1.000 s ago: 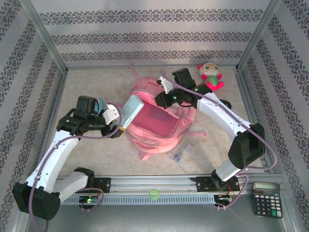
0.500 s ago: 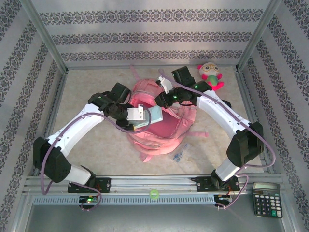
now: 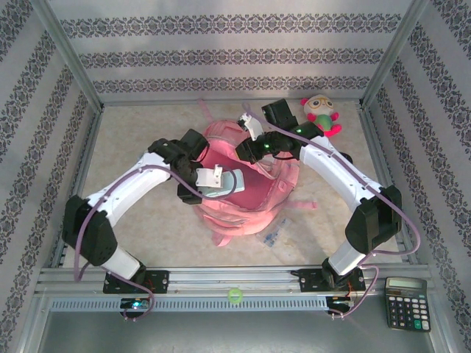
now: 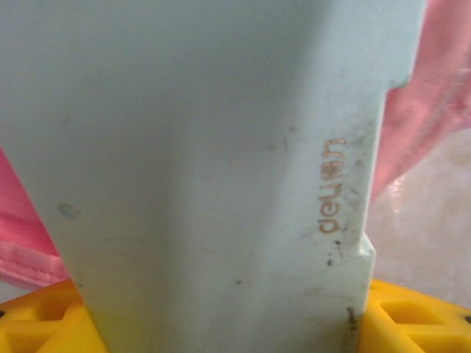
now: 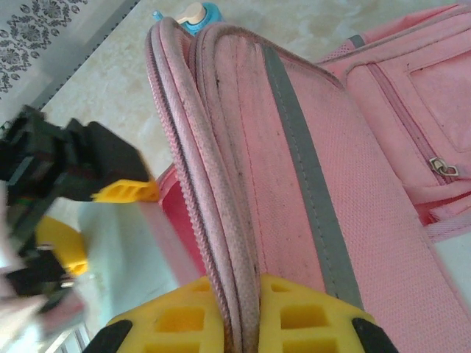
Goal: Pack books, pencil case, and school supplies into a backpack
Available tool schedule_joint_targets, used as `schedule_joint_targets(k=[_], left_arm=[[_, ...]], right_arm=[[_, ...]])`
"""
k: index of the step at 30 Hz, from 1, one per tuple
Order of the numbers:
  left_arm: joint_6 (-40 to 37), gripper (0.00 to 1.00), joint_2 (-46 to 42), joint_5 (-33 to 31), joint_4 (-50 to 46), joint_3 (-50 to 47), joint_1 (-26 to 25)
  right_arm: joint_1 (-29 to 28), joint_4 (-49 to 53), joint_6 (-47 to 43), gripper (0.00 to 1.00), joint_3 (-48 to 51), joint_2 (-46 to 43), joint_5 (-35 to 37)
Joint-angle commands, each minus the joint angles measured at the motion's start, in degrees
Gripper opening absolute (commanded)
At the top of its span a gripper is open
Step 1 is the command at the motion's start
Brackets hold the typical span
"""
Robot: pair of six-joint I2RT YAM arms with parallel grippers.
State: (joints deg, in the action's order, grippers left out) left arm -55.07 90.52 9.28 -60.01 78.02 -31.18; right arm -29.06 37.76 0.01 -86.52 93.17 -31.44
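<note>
Top view: your left gripper is clamped on the pale teal pencil case, holding it at the mouth of the pink backpack mid-bench. How deep it sits, you cannot tell. Your right gripper pinches the far rim, propping the mouth open. A clear packet lies on the bench just off the backpack's near edge. A plush toy sits by the far right corner.

Left wrist: the case lies flat between the yellow fingers, with pink fabric on both sides.

Right wrist: fingers closed tight on the doubled zip rim.

Risks: a case corner could snag the near lip and drag the soft bag. Letting go early could tip the case out onto the bench. A slipping right pinch would drop the flap across the opening.
</note>
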Motion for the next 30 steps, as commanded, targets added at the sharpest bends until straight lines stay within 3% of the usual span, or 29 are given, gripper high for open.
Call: schedule_joint_targets(k=[1, 5, 7, 9, 13, 17, 22, 25, 27, 30], left_arm=[[2.65, 0.28, 2.92, -4.43, 0.05, 3.19, -1.60], [5.31, 0.33, 8.03, -4.98, 0.50, 7.94, -2.31], [6.63, 0.42, 9.99, -5.17, 1.43, 8.82, -2.92], [8.14, 0.58, 10.02, -3.69, 3.12, 8.32, -2.99], [11.18, 0.81, 4.86, -0.62, 10.22, 1.81, -2.94], [15.64, 0.91, -3.54, 1.74, 17.22, -6.88, -1.51], [22.69, 0.85, -11.78, 2.09, 23.10, -14.82, -0.49], [27.85, 0.79, -15.36, 7.62, 26.08, -18.01, -0.48], [35.98, 0.69, -17.29, 10.84, 31.49, -20.73, -0.62], [52.96, 0.66, -19.43, 5.95, 39.91, -25.05, -0.67]], right_arm=[[-0.78, -2.35, 0.99, 0.01, -2.46, -1.56, -4.31], [-0.92, -2.76, 1.43, 0.01, -1.72, -1.49, -4.51], [-1.00, -3.03, 1.87, 0.01, -1.38, -1.57, -4.72], [-0.98, -3.96, 2.42, 0.01, -0.70, -1.93, -4.77], [-0.74, -4.71, 2.96, 0.01, 0.13, -2.16, -4.46], [-0.48, -5.14, 3.32, 0.01, 0.56, -2.37, -4.55], [-0.54, -5.49, 4.26, 0.01, 1.41, -3.32, -4.83], [-0.56, -7.16, 6.13, 0.01, 3.09, -4.49, -5.23], [-0.47, -8.35, 7.85, 0.01, 4.05, -5.04, -5.15], [-0.34, -8.78, 9.18, 0.01, 4.38, -5.45, -3.59]])
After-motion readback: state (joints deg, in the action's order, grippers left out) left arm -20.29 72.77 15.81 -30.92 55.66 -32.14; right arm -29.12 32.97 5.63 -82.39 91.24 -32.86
